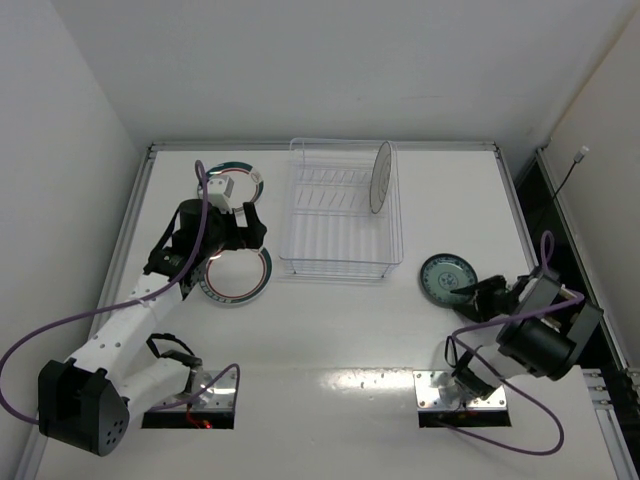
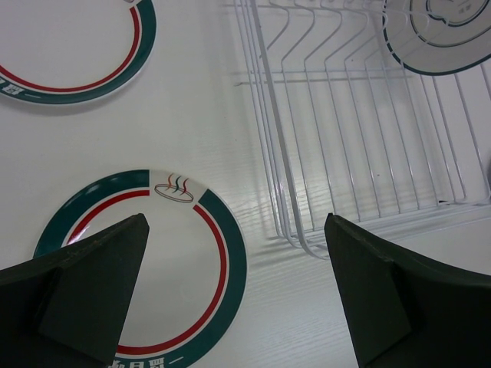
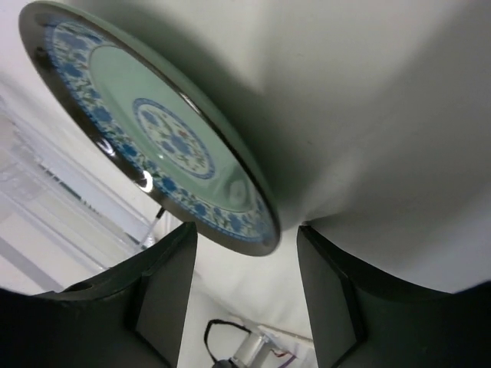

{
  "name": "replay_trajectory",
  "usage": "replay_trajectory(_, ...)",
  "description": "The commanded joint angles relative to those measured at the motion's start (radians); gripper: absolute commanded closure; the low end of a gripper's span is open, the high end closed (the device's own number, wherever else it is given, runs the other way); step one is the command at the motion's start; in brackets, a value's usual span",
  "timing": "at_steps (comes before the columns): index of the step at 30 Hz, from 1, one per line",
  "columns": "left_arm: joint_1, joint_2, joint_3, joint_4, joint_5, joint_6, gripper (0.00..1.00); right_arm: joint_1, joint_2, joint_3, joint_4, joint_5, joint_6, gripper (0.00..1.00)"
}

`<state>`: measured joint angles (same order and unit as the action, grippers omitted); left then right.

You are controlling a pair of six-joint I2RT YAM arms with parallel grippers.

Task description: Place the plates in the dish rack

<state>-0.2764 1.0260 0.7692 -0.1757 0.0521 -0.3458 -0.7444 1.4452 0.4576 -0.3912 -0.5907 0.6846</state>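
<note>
The left pincer is wide over the red-ring plate. The right pincer reaches the teal plate; grip unclear.

dish rack: clear, mid-counter
grey-rimmed plate: upright in the rack's right slots
red-ringed plate: flat, left of rack
teal-rimmed plate: flat, behind it
teal patterned plate: right of rack

overhead rear view; two close wrist views sharing the dish rack

Lab test cell: white-walled enclosure, bolted robot arms.
</note>
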Motion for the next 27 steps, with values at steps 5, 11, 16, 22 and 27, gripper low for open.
replay_trajectory(5, -0.006, -0.014, 0.035, 0.021, -0.001, -0.002, 0.01, 0.039, 0.109, -0.054, 0.241, -0.029, 0.090, 1.00)
replay_trajectory(11, -0.006, -0.014, 0.035, 0.021, -0.001, -0.002, 0.01, 0.069, -0.075, 0.005, 0.197, -0.038, 0.079, 1.00)
replay_trajectory(16, -0.006, 0.005, 0.035, 0.021, -0.001, -0.002, 0.01, 0.210, -0.318, 0.267, 0.060, 0.158, 0.105, 1.00)
replay_trajectory(22, -0.006, 0.005, 0.035, 0.021, -0.001, -0.002, 0.01, 0.549, -0.327, 0.637, -0.007, 0.481, 0.154, 1.00)
replay_trajectory(27, -0.006, 0.005, 0.035, 0.021, 0.008, -0.002, 0.01, 0.909, -0.103, 0.985, -0.196, 0.901, 0.122, 1.00)
